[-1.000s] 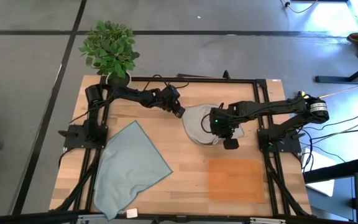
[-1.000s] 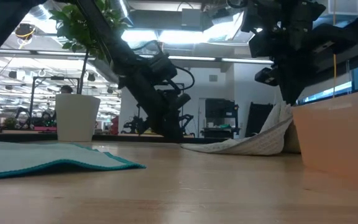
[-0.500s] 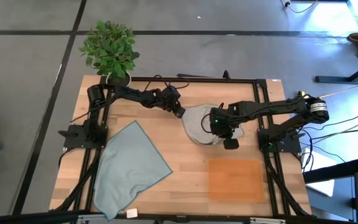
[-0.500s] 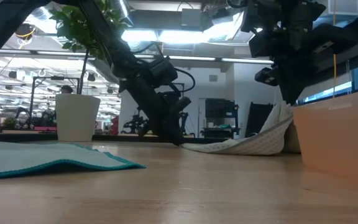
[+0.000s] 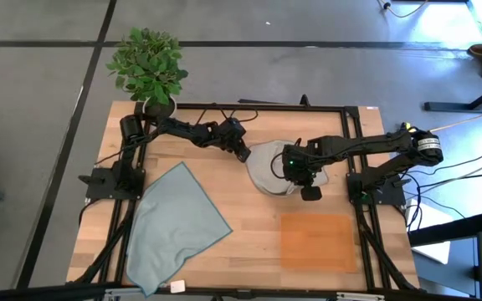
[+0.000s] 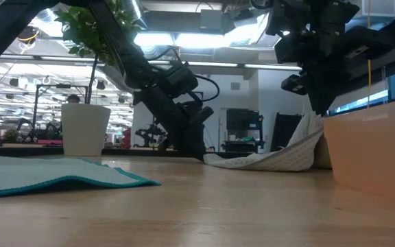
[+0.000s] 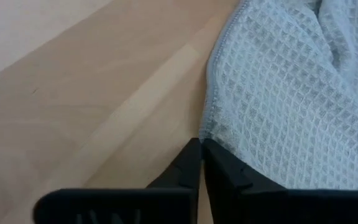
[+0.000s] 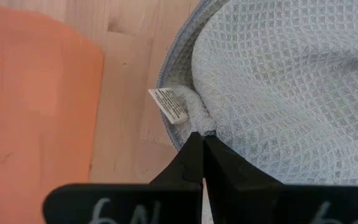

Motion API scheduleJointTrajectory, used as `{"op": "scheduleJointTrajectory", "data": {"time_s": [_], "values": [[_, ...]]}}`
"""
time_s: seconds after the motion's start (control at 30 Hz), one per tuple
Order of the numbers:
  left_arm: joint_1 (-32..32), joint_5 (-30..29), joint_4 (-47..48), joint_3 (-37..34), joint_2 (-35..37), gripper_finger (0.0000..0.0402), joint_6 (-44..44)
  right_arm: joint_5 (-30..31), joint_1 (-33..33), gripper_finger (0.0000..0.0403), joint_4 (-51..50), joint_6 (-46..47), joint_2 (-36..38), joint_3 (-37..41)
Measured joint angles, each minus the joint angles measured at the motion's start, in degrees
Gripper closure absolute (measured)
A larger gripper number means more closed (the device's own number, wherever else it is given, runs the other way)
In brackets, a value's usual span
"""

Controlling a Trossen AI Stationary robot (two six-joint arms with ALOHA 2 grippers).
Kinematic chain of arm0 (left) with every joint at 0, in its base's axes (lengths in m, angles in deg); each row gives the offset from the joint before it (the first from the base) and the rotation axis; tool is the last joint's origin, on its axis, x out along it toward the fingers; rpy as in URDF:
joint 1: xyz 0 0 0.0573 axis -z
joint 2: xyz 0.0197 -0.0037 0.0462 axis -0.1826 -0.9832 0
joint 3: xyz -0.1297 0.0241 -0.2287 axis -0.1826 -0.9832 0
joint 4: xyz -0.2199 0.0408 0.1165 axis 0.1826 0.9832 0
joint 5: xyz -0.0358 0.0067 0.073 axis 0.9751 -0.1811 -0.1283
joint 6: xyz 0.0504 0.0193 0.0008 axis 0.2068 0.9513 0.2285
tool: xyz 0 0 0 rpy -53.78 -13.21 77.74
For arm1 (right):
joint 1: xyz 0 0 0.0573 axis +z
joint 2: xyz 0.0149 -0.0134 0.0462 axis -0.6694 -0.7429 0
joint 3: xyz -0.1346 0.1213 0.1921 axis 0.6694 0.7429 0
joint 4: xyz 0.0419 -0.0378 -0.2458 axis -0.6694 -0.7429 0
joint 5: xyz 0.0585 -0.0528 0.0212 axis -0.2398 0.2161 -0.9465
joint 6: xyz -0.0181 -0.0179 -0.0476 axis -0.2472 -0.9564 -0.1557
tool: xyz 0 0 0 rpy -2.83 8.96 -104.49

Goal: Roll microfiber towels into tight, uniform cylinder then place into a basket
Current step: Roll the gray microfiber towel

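Note:
A light grey-beige waffle towel point(image 5: 266, 167) lies bunched at the middle of the table's far half, its left part on the wood. My left gripper point(image 5: 245, 155) is shut at that towel's left edge. My right gripper point(image 5: 294, 177) is shut on the towel's right part, which rises off the table under it point(image 6: 306, 134). The pale blue-grey towel point(image 5: 174, 226) lies spread flat at the near left. The orange-brown basket point(image 5: 318, 241) sits at the near right. My left gripper pinches the towel's hemmed left edge point(image 7: 207, 127) between its two fingers, coming slantwise down from the table's left. The edge there lies on the table. My right gripper pinches a gathered bunch of the towel beside its white label point(image 8: 196, 119), pointing steeply down. That part is lifted and hangs slack from the fingers down to the table.
A white pot point(image 6: 86, 129) with a green plant point(image 5: 147, 67) stands at the far left corner. A black frame rail point(image 5: 258, 106) runs along the table's edges. Bare wood lies between the two towels and in front of the basket.
My left gripper has shut at the left edge of the grey-beige towel, taking hold of the hem. The towel keeps its shape.

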Motion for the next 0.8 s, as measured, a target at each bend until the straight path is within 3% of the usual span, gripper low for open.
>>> {"op": "scheduleJointTrajectory", "data": {"time_s": [0.4, 0.8], "values": [[-0.33, 1.44, 2.45, -0.22, 3.29, 0.0401, 1.50, 0.02, 0.00, 0.0398, -1.75, 0.33, 0.00, 0.00], [0.09, 0.16, 16.28, -0.14, 13.90, 0.0401, 6.22, 0.08, 0.00, 0.0398, -4.19, 3.41, 0.46, 0.00]]}}
